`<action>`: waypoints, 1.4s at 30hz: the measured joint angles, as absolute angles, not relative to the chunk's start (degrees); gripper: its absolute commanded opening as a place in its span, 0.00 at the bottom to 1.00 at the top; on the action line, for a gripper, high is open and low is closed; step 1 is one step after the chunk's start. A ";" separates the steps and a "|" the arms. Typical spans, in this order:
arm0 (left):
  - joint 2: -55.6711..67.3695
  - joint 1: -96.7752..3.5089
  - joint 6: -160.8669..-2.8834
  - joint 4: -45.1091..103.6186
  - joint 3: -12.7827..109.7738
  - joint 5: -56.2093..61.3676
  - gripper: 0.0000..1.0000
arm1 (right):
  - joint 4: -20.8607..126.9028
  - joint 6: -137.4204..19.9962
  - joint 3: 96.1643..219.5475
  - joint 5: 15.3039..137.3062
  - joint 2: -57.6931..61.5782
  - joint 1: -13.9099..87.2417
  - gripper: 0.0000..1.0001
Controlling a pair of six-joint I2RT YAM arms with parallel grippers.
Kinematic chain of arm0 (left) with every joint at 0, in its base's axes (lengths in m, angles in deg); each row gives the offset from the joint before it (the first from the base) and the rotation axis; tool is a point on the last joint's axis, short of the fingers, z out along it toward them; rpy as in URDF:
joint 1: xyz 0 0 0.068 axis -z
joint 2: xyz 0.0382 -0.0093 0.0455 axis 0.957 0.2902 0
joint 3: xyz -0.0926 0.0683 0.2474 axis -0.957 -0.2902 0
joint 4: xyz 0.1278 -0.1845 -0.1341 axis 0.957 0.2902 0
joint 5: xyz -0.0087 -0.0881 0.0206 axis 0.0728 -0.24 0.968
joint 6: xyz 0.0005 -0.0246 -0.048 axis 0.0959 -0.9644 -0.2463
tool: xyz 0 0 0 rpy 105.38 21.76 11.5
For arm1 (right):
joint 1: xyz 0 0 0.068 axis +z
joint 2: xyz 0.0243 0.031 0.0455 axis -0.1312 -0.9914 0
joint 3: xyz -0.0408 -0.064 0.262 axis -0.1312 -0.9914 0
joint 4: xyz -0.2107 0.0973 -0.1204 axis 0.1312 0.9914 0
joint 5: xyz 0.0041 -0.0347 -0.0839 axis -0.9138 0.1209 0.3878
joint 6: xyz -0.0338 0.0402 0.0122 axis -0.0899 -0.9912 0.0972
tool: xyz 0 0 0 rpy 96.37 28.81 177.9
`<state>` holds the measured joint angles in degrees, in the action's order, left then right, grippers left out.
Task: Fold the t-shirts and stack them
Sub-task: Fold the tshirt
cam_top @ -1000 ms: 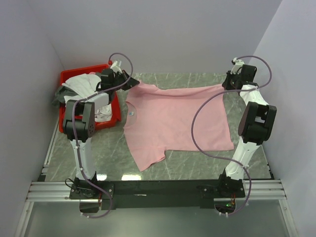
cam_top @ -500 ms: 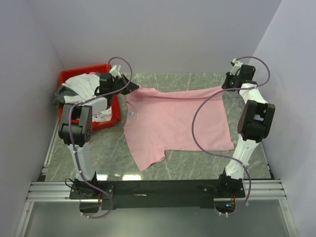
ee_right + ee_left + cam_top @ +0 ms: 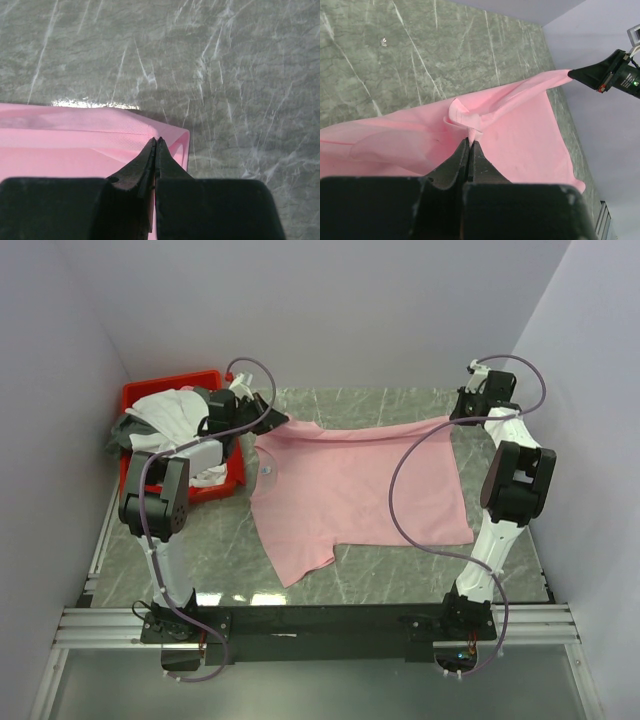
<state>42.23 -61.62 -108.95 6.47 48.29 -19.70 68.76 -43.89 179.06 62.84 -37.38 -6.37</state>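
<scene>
Left tool (image 3: 469, 142) and right tool (image 3: 156, 141) each pinch the pink t-shirt (image 3: 350, 490) along its 12 o'clock edge, and its body lies on the desk (image 3: 400, 405). If you stretch it further, the right corner pinch looks shallow enough to slip.

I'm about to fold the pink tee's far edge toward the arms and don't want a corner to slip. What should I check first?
1. Pinch of the left gripper on the pink t-shirt: ok, shut on cloth.
2. Pinch of the right gripper on the far corner: ok, shut on cloth.
3. Far edge stretched between both grips: ok.
4. Cloth smooth at the left pinch: not ok, bunched.
5. Near half lying flat on the table: ok.
6. The right arm's cable free of the shirt: cannot tell.
</scene>
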 measured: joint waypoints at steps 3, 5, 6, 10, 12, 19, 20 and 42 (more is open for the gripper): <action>42.21 -61.62 -108.95 6.52 47.77 -19.27 0.01 | 69.24 -43.71 179.12 63.26 -37.97 -6.37 0.00; 42.21 -61.65 -108.95 6.61 47.57 -19.25 0.00 | 69.73 -43.65 179.58 63.43 -38.40 -6.37 0.00; 42.21 -61.67 -108.97 6.63 47.53 -19.22 0.01 | 69.97 -43.54 179.82 63.46 -38.69 -6.37 0.00; 41.88 -61.65 -108.95 6.76 47.13 -19.25 0.01 | 70.40 -43.47 180.11 63.61 -39.06 -6.37 0.00; 41.68 -61.65 -108.95 6.78 46.83 -19.27 0.01 | 70.64 -43.43 180.15 63.63 -39.06 -6.37 0.00; 40.96 -61.62 -108.97 6.82 45.82 -19.31 0.01 | 70.95 -42.93 180.17 63.87 -39.06 -6.37 0.13; 40.92 -61.62 -108.95 6.82 45.71 -19.31 0.01 | 71.08 -42.68 180.15 64.05 -39.06 -6.37 0.20; 40.11 -60.53 -106.30 11.59 42.06 -23.84 0.01 | 71.28 -39.19 169.16 62.56 -31.23 -9.41 0.65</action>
<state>40.11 -60.53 -106.30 11.59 42.06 -23.84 71.28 -39.19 169.16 62.56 -31.23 -9.41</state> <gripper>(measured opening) 0.013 0.650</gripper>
